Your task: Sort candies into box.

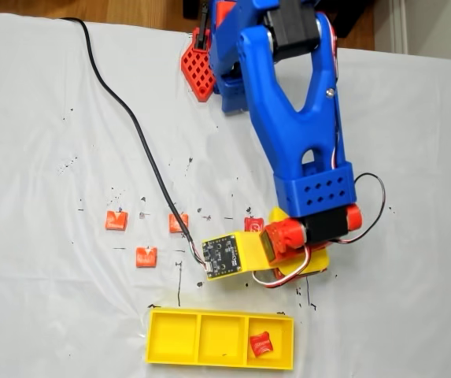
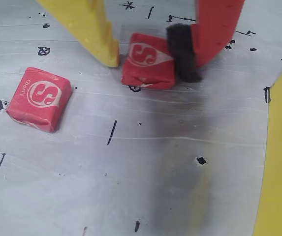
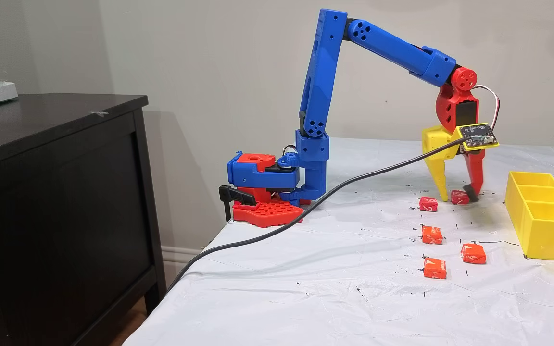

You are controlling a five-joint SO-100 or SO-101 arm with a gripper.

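Note:
My gripper (image 2: pixel 152 69) stands open on the white cloth, its yellow finger (image 2: pixel 89 29) and red, black-padded finger (image 2: pixel 200 44) straddling one red candy (image 2: pixel 147 61). The pad touches the candy's right side and a thin gap shows at the yellow tip. That candy (image 3: pixel 459 197) lies on the cloth. A second candy (image 2: pixel 38 98) lies just left of the yellow finger. In a fixed view three more candies (image 3: pixel 432 235) (image 3: pixel 473 253) (image 3: pixel 434 268) lie nearer the camera. The yellow box (image 1: pixel 219 319) holds one candy (image 1: pixel 260 343) in its right compartment.
A black cable (image 1: pixel 142 142) runs across the cloth to the camera board (image 1: pixel 223 256) on the wrist. The arm's red and blue base (image 3: pixel 267 192) is clamped at the table edge. A dark cabinet (image 3: pixel 56 192) stands beside the table. The box's edge (image 2: pixel 281 162) lies right of the gripper.

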